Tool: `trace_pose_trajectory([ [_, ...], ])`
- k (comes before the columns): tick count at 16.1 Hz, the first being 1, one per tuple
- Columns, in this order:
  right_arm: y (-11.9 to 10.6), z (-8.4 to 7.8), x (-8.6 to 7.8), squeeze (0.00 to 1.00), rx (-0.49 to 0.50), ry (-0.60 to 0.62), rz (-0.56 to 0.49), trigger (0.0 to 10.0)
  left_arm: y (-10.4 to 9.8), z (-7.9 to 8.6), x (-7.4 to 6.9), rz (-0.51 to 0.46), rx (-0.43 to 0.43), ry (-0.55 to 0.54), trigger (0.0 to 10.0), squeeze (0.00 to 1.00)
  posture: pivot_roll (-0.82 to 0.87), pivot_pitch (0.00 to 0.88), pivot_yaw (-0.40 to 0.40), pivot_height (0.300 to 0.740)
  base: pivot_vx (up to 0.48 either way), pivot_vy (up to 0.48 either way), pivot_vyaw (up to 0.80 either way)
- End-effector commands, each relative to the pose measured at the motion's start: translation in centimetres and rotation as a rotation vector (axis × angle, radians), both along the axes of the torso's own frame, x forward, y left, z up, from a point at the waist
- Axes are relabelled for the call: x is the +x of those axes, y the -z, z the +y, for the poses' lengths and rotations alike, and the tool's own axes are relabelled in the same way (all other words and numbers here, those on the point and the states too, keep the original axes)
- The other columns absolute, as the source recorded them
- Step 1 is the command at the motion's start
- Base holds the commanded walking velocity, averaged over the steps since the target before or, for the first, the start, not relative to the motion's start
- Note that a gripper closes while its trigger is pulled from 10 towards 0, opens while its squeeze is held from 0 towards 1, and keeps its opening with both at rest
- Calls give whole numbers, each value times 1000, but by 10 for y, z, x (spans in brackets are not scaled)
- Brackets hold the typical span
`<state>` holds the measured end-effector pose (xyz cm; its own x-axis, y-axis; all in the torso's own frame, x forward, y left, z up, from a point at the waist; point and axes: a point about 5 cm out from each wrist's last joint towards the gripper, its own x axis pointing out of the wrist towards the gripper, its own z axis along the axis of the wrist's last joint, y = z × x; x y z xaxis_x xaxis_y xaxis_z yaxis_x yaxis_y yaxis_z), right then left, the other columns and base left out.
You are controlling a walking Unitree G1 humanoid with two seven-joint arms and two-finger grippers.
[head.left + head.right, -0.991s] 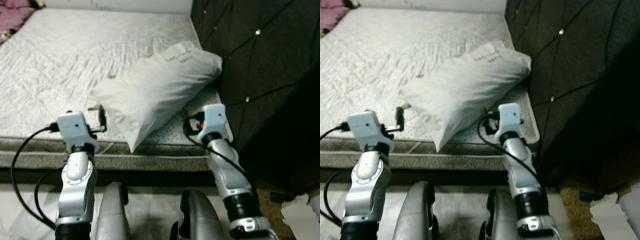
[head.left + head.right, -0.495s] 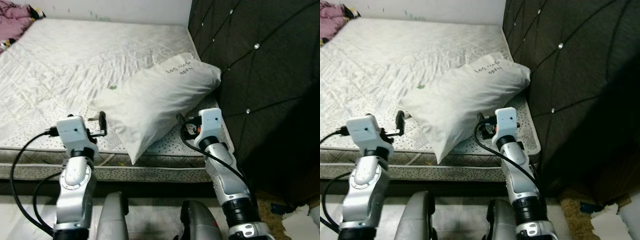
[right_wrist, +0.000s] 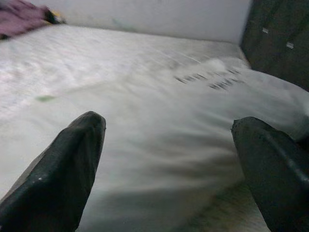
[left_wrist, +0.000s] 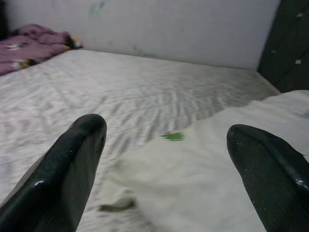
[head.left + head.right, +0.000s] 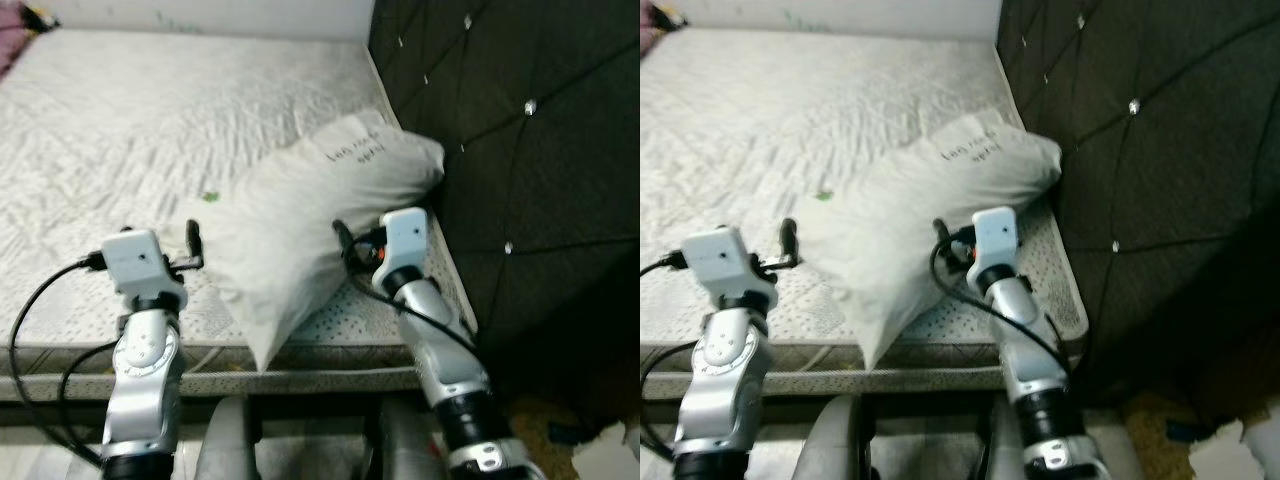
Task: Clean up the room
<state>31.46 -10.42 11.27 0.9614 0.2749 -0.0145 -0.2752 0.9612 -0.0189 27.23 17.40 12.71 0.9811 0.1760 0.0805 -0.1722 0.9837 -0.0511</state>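
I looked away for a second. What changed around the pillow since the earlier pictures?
Both arms have reached forward: the right pincer now presses against the pillow at its near side, and the left pincer has closed in on its other edge. Both are open; nothing is gripped yet. The pillow lies as before on the mattress by the headboard.
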Motion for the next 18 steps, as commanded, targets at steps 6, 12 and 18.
trace_pose_trajectory([
  [6, 2, -4, -1, 0, -10, -5, -6, 10000, 2, -2, 0, 13, 6, -9, 10000, 0, 51, 37, -29, 608, 0, 0, 532],
  [12, 3, -2, -2, 0, 3, -22, 1, 10000, 2, -4, 1, 6, 6, 1, 10000, 0, 52, 26, -28, 572, 0, 0, 0],
  [18, 10, 11, -6, 0, -58, -165, 46, 10000, 3, -4, 2, 17, 13, 5, 10000, 0, 40, 38, -10, 512, 0, 0, 0],
])
